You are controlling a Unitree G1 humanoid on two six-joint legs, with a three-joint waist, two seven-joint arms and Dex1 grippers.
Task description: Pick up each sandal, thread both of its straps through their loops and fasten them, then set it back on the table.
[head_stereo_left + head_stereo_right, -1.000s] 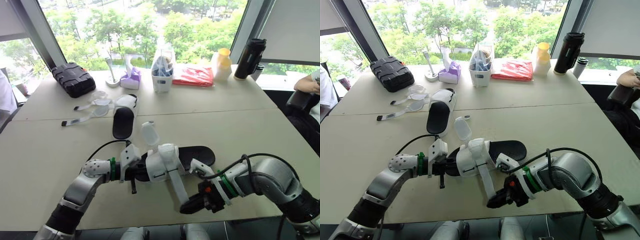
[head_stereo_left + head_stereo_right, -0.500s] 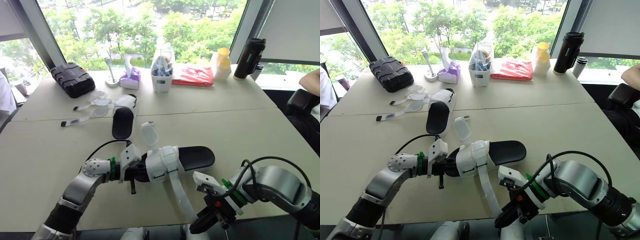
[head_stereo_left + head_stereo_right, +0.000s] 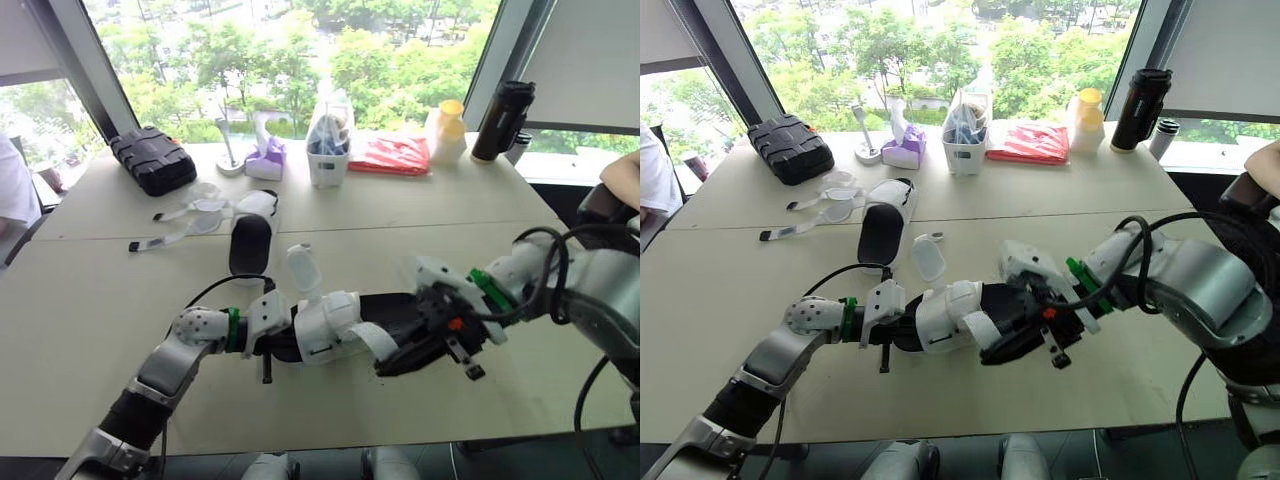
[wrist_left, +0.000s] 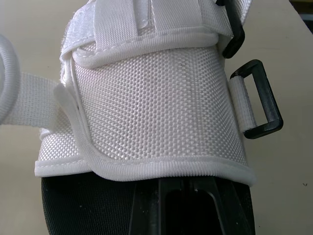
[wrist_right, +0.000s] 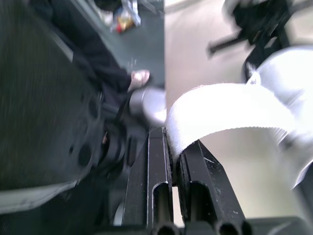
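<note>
Two risks for the sandal (image 3: 345,318) at lower centre of the head view, toe end clamped in the left gripper (image 3: 278,338) and white strap (image 3: 374,340) pinched tight in the right gripper (image 3: 392,364): strap slipping free under a hard pull, or missing the black loop (image 4: 259,100) entirely.

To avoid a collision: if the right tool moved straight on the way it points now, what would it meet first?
Probably the bare table top near its front edge, in front of the sandal; depth is unclear.
</note>
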